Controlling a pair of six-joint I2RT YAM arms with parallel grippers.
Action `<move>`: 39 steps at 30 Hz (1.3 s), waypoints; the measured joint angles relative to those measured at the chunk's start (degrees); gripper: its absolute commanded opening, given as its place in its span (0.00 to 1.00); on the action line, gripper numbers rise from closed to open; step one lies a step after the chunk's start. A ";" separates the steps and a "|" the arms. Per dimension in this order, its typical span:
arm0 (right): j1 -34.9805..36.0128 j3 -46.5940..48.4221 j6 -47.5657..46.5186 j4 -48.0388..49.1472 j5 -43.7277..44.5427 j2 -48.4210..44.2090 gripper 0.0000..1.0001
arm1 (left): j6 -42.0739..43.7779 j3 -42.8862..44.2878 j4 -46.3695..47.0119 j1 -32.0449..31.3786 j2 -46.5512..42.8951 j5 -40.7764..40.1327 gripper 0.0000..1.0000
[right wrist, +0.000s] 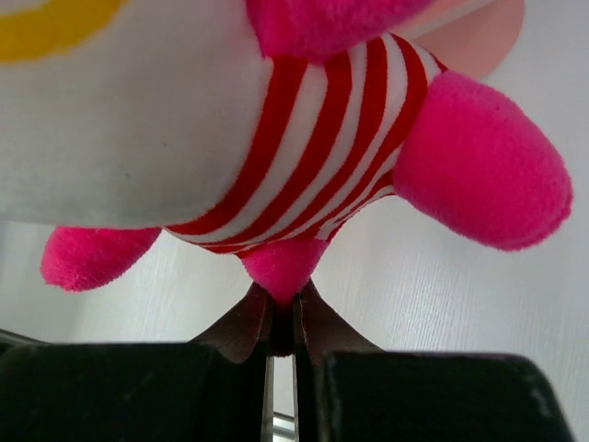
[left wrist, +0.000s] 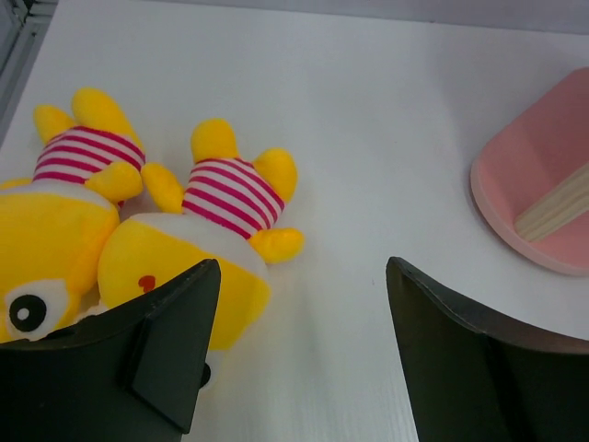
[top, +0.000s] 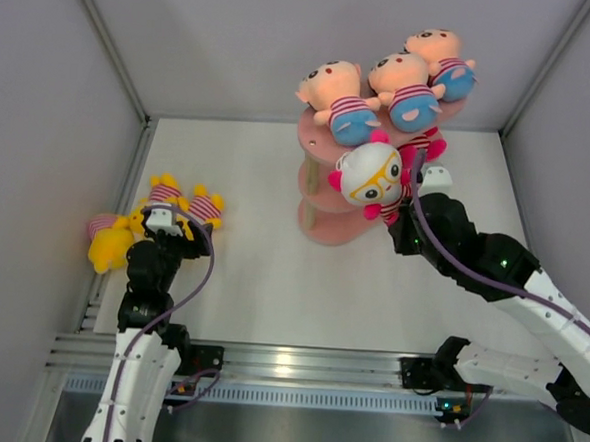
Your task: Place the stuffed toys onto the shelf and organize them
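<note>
Right wrist view: the right hand [right wrist: 283, 311] is pinched tight on a pink foot of the white toy [right wrist: 138, 120]. In the top view this toy hangs mid-frame, just beside the shelf [top: 320, 223]. Next, I think, it must go onto a board with room. The left hand [left wrist: 302, 276] is wide, over two yellow toys [left wrist: 225, 198] on the counter [left wrist: 386, 110], lower left.

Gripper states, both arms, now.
Left gripper: open, empty, by a yellow toy.
Right gripper: shut on a pink limb of the white-faced toy.
</note>
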 measured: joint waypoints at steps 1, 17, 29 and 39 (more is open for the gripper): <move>-0.68 -1.44 -0.70 0.42 -1.36 -0.02 0.00 | 0.00 0.00 0.22 0.00 -0.59 0.02 0.79; -2.27 -14.51 -1.99 3.98 -10.25 -5.14 0.00 | -0.35 -0.39 1.90 0.15 -1.11 1.60 0.79; -11.17 -16.35 -2.40 10.51 -16.20 -5.66 0.00 | -0.66 -0.70 1.95 0.15 -1.75 2.16 0.79; -17.90 -14.99 -2.84 16.76 -18.80 0.92 0.00 | -0.66 -0.74 1.95 0.15 -1.95 2.14 0.79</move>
